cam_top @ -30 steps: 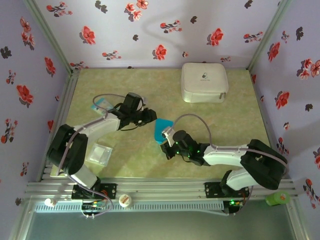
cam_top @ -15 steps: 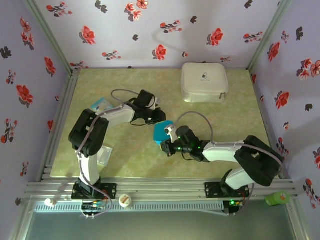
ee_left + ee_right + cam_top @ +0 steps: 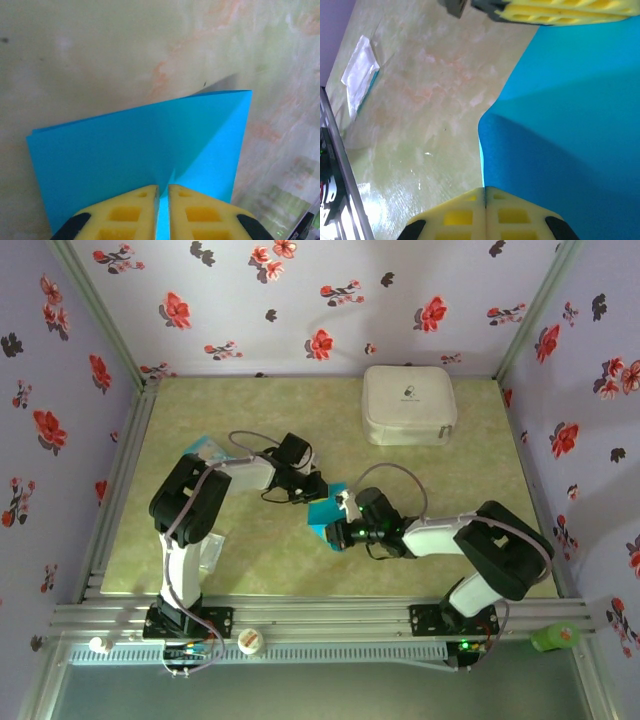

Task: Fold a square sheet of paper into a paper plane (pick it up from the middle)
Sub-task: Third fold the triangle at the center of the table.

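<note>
The square sheet of paper (image 3: 325,511) is teal-blue, folded and creased, and is held just above the table's middle. My left gripper (image 3: 316,489) comes at it from the upper left. In the left wrist view its yellow jaws (image 3: 163,188) stand almost together, with the paper's (image 3: 135,150) face showing through the thin slit between them. My right gripper (image 3: 340,531) is at the paper's lower side. The right wrist view shows its jaws (image 3: 485,189) pressed shut on the paper's (image 3: 570,130) curled edge, with the left gripper's fingers (image 3: 560,12) at the top.
A white case (image 3: 408,405) stands at the back right. A small pale-blue printed packet (image 3: 203,449) lies at the left. A clear plastic packet (image 3: 211,553) lies partly under the left arm, and is also seen on the table (image 3: 360,72). Patterned walls close in three sides.
My left gripper has swung right to the paper and its jaws have narrowed over its face. The right gripper has kept its grip and shifted slightly.
</note>
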You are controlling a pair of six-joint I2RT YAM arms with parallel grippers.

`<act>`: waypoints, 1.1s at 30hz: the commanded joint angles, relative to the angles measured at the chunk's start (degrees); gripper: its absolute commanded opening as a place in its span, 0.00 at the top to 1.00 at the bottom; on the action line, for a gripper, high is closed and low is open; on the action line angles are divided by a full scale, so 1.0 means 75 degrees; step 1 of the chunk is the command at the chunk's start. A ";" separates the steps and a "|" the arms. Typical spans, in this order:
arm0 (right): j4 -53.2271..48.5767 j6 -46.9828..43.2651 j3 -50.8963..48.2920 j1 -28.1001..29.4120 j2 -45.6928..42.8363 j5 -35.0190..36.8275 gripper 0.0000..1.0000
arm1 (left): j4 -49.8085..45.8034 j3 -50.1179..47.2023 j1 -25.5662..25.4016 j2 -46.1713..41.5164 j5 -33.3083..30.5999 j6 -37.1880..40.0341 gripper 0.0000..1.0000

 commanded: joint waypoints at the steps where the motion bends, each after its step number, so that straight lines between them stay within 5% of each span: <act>1: -0.0143 0.0290 0.0218 -0.0199 0.0117 -0.0244 1.00 | -0.0183 -0.0313 -0.0070 0.0180 -0.0167 0.0206 0.86; 33: -0.1854 -0.0047 0.0761 -0.0632 -0.0015 0.0843 0.98 | -0.0018 -0.0308 -0.0177 0.0118 -0.0390 -0.0001 0.87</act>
